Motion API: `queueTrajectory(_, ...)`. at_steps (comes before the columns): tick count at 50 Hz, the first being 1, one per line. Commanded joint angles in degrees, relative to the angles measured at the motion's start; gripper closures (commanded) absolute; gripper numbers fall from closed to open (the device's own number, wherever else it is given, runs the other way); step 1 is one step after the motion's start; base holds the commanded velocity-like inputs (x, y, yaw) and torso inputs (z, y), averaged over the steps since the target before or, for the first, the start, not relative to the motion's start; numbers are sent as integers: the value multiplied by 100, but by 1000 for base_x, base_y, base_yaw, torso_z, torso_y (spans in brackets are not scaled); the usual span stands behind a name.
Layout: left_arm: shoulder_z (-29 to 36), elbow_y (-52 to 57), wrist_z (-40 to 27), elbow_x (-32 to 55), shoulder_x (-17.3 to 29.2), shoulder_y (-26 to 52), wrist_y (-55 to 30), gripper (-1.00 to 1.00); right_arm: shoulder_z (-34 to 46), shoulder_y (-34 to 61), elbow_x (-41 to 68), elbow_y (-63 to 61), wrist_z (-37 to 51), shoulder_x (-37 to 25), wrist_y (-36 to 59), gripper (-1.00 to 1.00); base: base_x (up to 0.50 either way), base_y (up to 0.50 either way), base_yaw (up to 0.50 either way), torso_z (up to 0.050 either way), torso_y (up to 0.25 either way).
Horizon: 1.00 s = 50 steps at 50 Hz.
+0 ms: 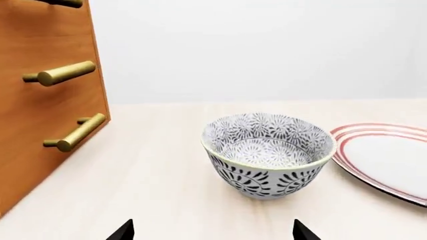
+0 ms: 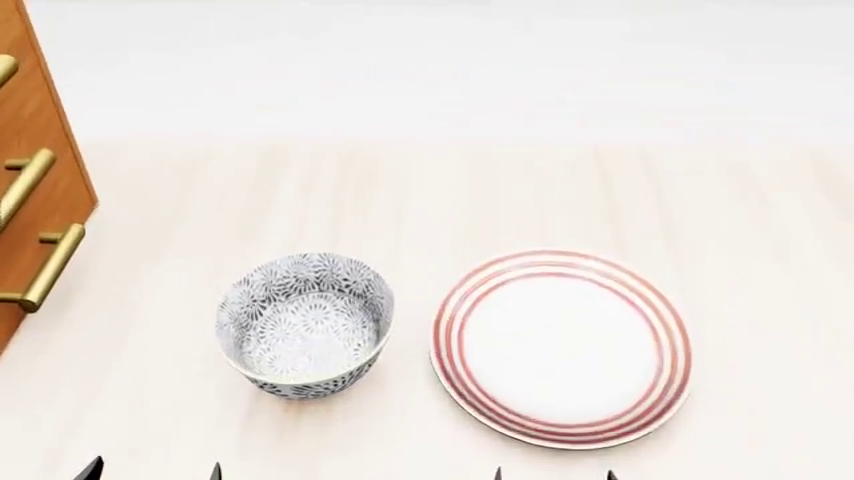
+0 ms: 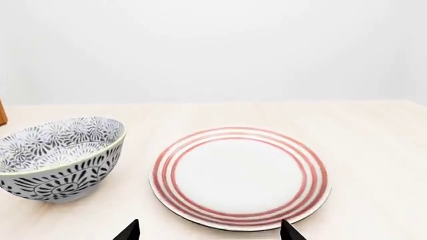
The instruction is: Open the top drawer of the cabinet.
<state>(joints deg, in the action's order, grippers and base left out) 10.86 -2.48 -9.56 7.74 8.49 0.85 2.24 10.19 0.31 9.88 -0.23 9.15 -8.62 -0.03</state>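
Note:
The orange-brown cabinet (image 2: 70, 195) stands at the table's far left edge and also shows in the left wrist view (image 1: 47, 45). Its three brass bar handles are stacked. The top drawer (image 2: 14, 35) is cut off by the frame. Only part of its handle (image 1: 67, 2) shows, sticking out from the front. My left gripper (image 1: 213, 232) is open and empty, near the table's front edge, well short of the cabinet; it also shows in the head view (image 2: 152, 472). My right gripper (image 3: 209, 232) is open and empty, just in front of the plate (image 2: 554, 475).
A black-and-white patterned bowl (image 2: 304, 325) stands ahead of my left gripper, to the right of the cabinet. A white plate with red rings (image 2: 561, 345) lies to the bowl's right. The light wooden table (image 2: 467, 190) reaches back to a white wall.

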Motion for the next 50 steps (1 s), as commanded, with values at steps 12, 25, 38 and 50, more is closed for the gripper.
queueTrajectory(12,-11,61,46,5,-13,-32,23,-100,6,-10,-40,48,-49,23,-97,-100,500,0,0,0,0)
queueTrajectory(25,50,14,6,39,21,-11,62,-100,53,-7,6,53,-7,-22,-132,-100,500,0,0,0,1)
queueTrajectory(38,98,19,-42,75,61,-4,71,-100,121,-42,57,-40,-19,-79,-232,-100,60,217,0,0,0)
queueTrajectory(50,125,53,-98,119,97,7,33,-100,150,-9,112,0,20,-101,-225,-100,0,500,0,0,0)
